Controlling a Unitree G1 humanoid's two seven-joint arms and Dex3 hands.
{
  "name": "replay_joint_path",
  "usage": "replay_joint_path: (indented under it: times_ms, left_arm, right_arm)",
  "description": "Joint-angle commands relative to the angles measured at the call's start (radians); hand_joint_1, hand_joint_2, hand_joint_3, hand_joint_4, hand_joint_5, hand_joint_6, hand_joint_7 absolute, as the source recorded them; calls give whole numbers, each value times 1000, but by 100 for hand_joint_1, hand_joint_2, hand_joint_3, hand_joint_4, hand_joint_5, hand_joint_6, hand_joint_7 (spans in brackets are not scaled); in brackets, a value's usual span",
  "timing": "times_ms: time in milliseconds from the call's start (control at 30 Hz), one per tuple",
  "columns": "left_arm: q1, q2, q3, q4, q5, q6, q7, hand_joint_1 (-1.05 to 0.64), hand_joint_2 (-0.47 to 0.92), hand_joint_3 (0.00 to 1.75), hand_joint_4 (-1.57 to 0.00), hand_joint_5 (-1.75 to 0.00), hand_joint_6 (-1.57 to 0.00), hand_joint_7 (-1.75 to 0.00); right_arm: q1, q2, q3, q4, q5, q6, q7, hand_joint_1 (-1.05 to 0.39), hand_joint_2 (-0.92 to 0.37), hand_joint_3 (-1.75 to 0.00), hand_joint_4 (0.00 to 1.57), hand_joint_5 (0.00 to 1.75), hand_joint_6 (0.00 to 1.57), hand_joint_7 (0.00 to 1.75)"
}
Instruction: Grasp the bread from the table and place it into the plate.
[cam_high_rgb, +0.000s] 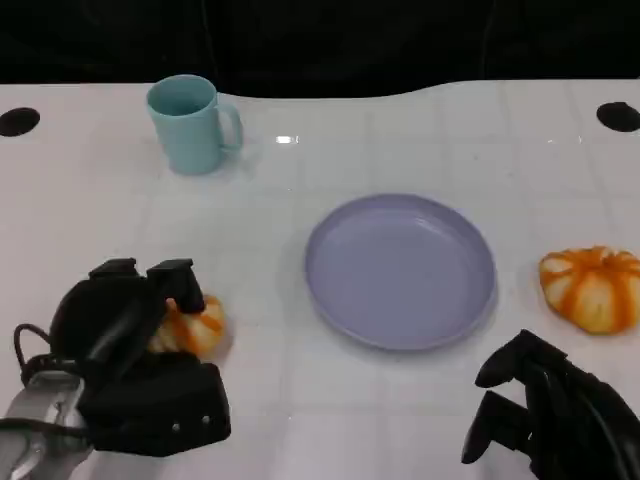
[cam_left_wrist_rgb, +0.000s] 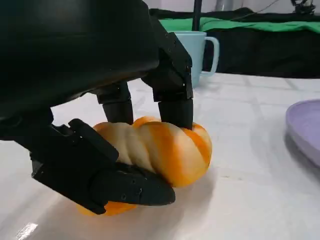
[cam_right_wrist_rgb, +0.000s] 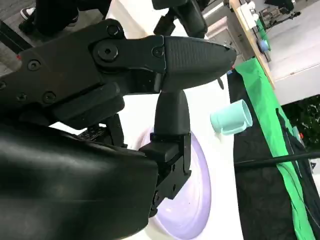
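The table (cam_high_rgb: 300, 250) is seen from above and behind the hands by the head view, facing its far edge; the left wrist view is set low, just over the surface, very near the bread (cam_left_wrist_rgb: 160, 150), facing the mug (cam_left_wrist_rgb: 195, 50); the right wrist view is turned sideways, close behind its own hand; the plate (cam_high_rgb: 400, 270) and mug are shared by all three.

A lab-like test room: white table (cam_high_rgb: 330, 420), black and green drapes (cam_left_wrist_rgb: 260, 24), workbench (cam_right_wrist_rgb: 250, 20) behind.
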Motion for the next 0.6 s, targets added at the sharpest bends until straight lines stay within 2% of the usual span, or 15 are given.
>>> replay_joint_path:
  times_ms: [33,133,200,300,467,500,600]
  left_arm:
    - [-13,0,16,-91,-13,35,-38,-22,65,86,-86,-175,-64,-175]
    - [-24,-8,22,-150,-19,72,-73,-23,66,85,-86,-175,-64,-175]
    - [-34,-11,27,-178,-26,85,-100,-24,72,70,-85,-175,-60,-175]
    - [-53,-22,39,-203,-49,86,-129,-24,74,61,-83,-175,-58,-175]
    - [-89,-41,52,-205,-89,82,-155,-20,72,65,-82,-175,-60,-175]
    - [-109,-50,54,-199,-100,84,-166,-20,65,84,-84,-175,-64,-175]
    - [-133,-60,56,-191,-112,87,-181,-19,57,99,-84,-175,-66,-175]
  right_arm:
    - [-7,-5,-9,12,-3,-13,-4,-52,-92,-51,63,175,39,170]
    - [-10,-5,-13,20,8,-9,2,-52,-92,-51,64,175,40,170]
    - [-12,-5,-15,21,18,-4,7,-53,-92,-50,64,175,39,170]
    - [-13,-5,-16,27,17,-10,9,-53,-92,-49,64,175,40,170]
    - [-13,-3,-16,29,14,-14,8,-52,-92,-49,63,175,40,169]
    - [-13,-2,-17,29,16,-11,7,-52,-92,-49,64,175,41,169]
    - [-14,-1,-18,29,17,-8,7,-52,-92,-49,64,175,40,170]
